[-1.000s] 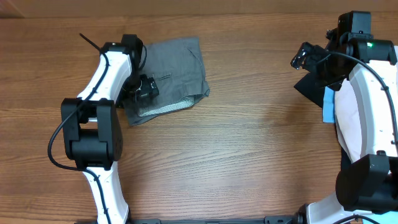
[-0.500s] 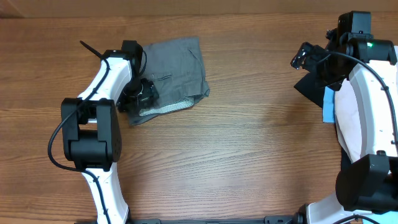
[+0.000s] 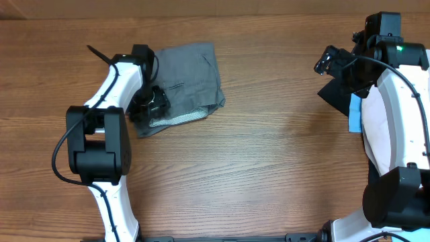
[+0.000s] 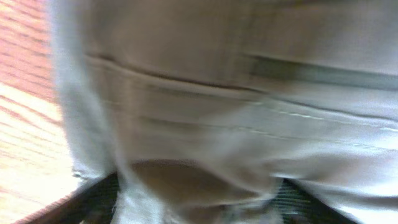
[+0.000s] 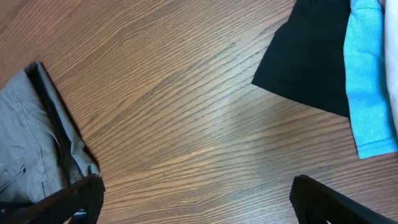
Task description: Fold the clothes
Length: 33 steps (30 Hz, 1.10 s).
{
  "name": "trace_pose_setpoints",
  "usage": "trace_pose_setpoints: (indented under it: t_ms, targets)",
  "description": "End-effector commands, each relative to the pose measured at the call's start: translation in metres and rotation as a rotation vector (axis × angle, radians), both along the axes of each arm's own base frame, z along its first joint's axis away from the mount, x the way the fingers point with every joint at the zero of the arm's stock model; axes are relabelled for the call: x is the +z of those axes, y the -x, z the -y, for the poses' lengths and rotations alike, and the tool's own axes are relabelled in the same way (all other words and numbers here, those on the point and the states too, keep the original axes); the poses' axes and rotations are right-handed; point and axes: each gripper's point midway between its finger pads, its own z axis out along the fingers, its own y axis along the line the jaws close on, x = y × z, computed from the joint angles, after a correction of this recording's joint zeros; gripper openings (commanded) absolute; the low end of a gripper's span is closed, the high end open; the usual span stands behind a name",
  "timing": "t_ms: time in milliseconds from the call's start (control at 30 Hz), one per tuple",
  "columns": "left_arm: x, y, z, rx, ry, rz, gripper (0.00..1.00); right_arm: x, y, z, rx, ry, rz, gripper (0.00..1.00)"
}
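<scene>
Sitting on grey shorts (image 3: 191,74) bunched directly under it, left gripper (image 3: 153,104): mostly open | right gripper (image 5: 196,190) stood wide open, empty; black piece (image 5: 311,56) and light-blue piece (image 5: 370,81) lay ahead-right.

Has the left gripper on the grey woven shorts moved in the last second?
Yes. In the overhead view the left gripper has slid away from the wooden table's far edge, toward the robot's base, over the grey woven shorts.

Left fingers (image 3: 154,105) over the grey shorts (image 3: 191,67) — on wooden table (image 3: 269,154).
</scene>
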Motion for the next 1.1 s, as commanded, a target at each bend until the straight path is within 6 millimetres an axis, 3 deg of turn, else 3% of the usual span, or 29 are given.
trace_pose_setpoints:
  t_ms: [0,433,833,933,1067]
  targets:
    - [-0.012,0.011,-0.004,-0.060,-0.018,-0.053,0.99,0.002,-0.002,0.002,-0.001,0.012,0.010,1.00]
    - [-0.016,0.019,-0.015,-0.144,-0.078,-0.085,1.00,0.002,-0.002,0.002,-0.001,0.012,0.010,1.00]
    - [-0.044,0.031,-0.013,-0.148,-0.063,-0.080,1.00,0.002,-0.002,0.002,-0.002,0.012,0.010,1.00]
    - [-0.048,0.030,-0.004,-0.142,-0.013,-0.068,0.88,0.002,-0.002,0.002,-0.001,0.012,0.010,1.00]
    - [-0.048,0.029,0.003,-0.136,0.028,-0.061,0.62,0.002,-0.002,0.002,-0.001,0.012,0.010,1.00]
